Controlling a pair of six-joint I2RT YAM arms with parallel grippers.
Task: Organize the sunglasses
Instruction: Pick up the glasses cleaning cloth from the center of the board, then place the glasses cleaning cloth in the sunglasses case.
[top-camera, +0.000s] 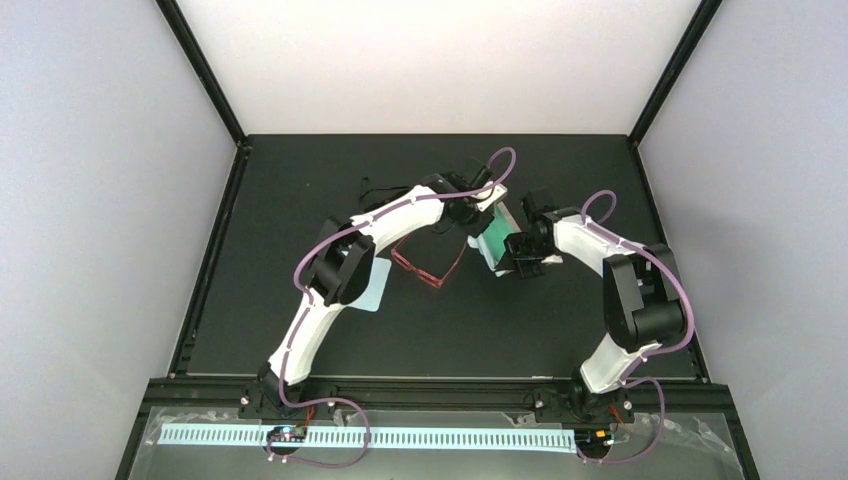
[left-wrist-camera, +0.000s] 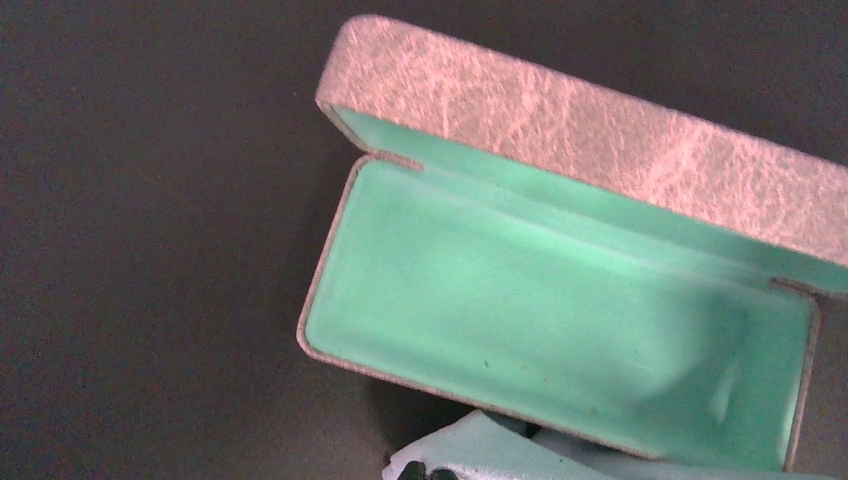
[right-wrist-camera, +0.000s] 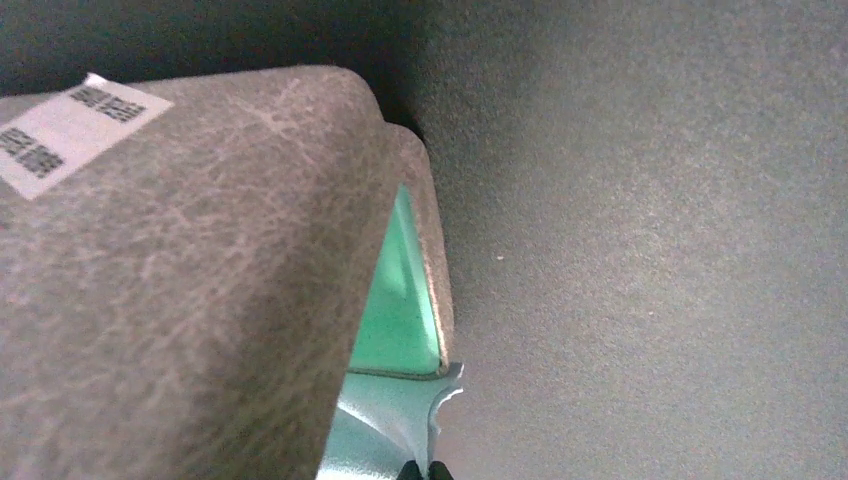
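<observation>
The sunglasses (top-camera: 430, 266), red-framed with clear lenses, lie open on the black table left of an open case (top-camera: 497, 238). The case has a grey textured shell and an empty green lining (left-wrist-camera: 560, 320); its lid (right-wrist-camera: 200, 280) fills the left of the right wrist view. My left gripper (top-camera: 489, 200) is at the case's far side, and its tips (left-wrist-camera: 432, 474) are pinched on a pale blue cloth (left-wrist-camera: 480, 445). My right gripper (top-camera: 516, 254) is at the case's near right side, its tips (right-wrist-camera: 422, 472) shut on the cloth (right-wrist-camera: 390, 420).
A pale blue sheet (top-camera: 375, 285) lies under the left forearm. A thin black pair of glasses (top-camera: 372, 187) lies at the far left of the mat. Black frame posts (top-camera: 200, 70) stand at the table's back corners.
</observation>
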